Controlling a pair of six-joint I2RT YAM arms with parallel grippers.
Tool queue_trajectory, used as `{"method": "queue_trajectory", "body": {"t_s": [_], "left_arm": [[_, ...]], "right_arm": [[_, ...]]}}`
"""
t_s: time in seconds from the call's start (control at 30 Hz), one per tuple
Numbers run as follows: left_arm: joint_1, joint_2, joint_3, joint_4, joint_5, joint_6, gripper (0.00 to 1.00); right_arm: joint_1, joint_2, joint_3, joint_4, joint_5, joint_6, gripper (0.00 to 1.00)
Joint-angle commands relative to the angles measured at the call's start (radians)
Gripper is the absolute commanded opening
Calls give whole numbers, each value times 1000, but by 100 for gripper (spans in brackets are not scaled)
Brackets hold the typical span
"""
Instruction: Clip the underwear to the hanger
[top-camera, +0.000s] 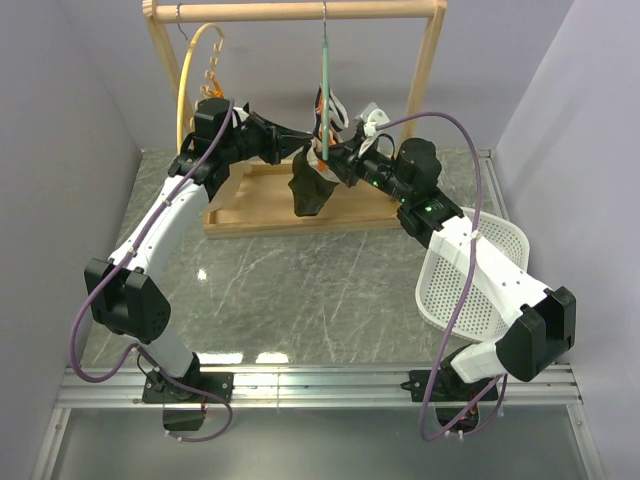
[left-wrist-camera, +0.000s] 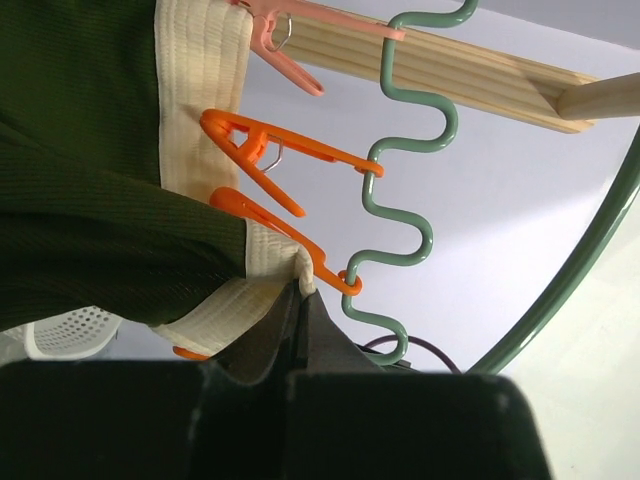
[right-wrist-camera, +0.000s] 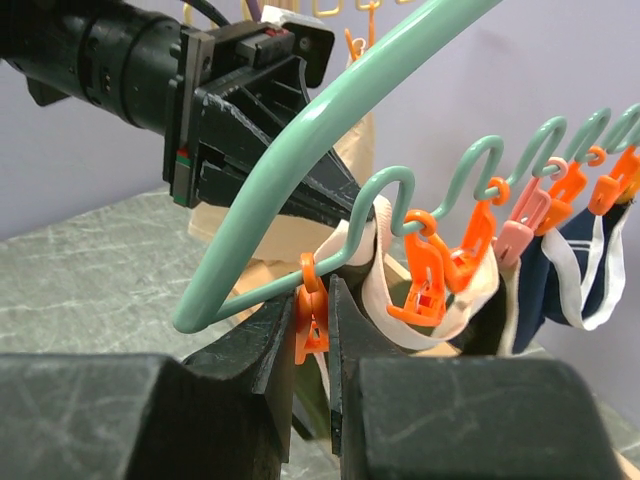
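Observation:
The teal hanger (top-camera: 325, 75) hangs from the wooden rail, with its wavy bar (left-wrist-camera: 400, 200) carrying orange clips (left-wrist-camera: 265, 148). The dark olive underwear (top-camera: 312, 188) hangs below it. Its green cloth (left-wrist-camera: 80, 150) and pale waistband (left-wrist-camera: 200, 110) fill the left part of the left wrist view. My left gripper (left-wrist-camera: 300, 288) is shut on the waistband edge beside the lowest orange clip (left-wrist-camera: 290, 238). My right gripper (right-wrist-camera: 312, 305) is shut on an end orange clip (right-wrist-camera: 312, 325) under the hanger's arc (right-wrist-camera: 300, 150). The left gripper (right-wrist-camera: 250, 120) shows just behind that arc.
A navy garment with white trim (right-wrist-camera: 570, 260) hangs clipped further along the hanger. A cream-yellow hanger (top-camera: 198, 70) hangs at the rail's left. The wooden rack base (top-camera: 255, 210) lies under the arms. A white mesh basket (top-camera: 485, 270) sits at the right.

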Motion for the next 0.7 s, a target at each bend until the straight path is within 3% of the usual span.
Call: {"method": "queue_trajectory", "body": {"t_s": [0.0,0.33,0.67], "left_arm": [[-2,-39,-4,24,0,-97,0],[-5,-36,-21,29,3,-114,0],[-11,-33,-23,41,9,-135,0]], "right_arm": [[3,-4,10,83,-15,36,0],[5,14,19,128,-26,82,0],[14,25,11,152,78,82,0]]}}
